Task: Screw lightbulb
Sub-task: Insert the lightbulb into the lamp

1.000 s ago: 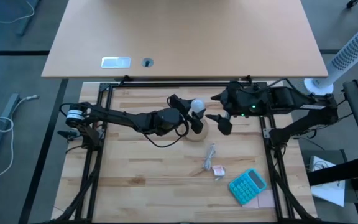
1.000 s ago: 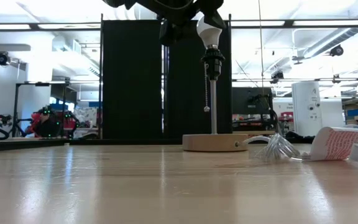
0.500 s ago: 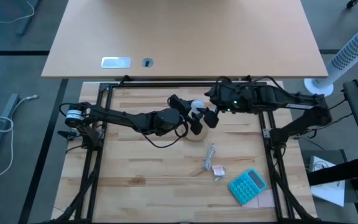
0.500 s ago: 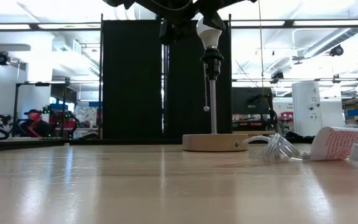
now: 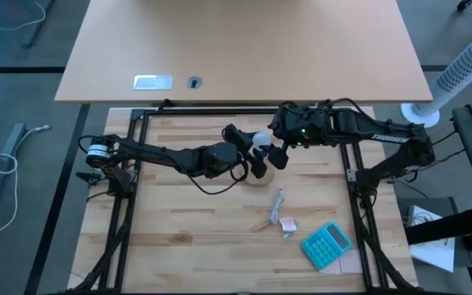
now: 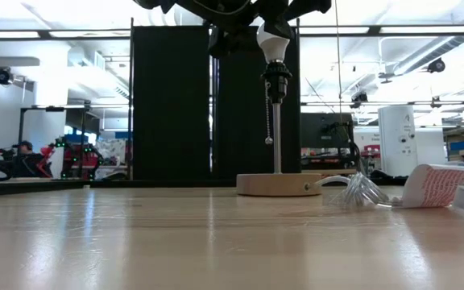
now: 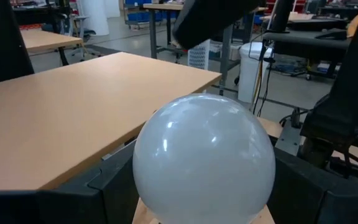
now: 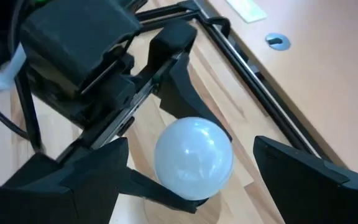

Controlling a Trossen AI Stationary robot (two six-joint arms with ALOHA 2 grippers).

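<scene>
Reaching from the left, the left gripper grasps the lightbulb between its fingers, above the socket of the wooden base. The right gripper waits just beside the bulb, its fingers spread around it without touching.

The left pincer is gripping the lightbulb above the wooden disc, while the open right pincer straddles the bulb without touching it.

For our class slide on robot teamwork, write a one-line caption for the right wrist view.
The left gripper holds the lightbulb while the open right gripper straddles it.
</scene>
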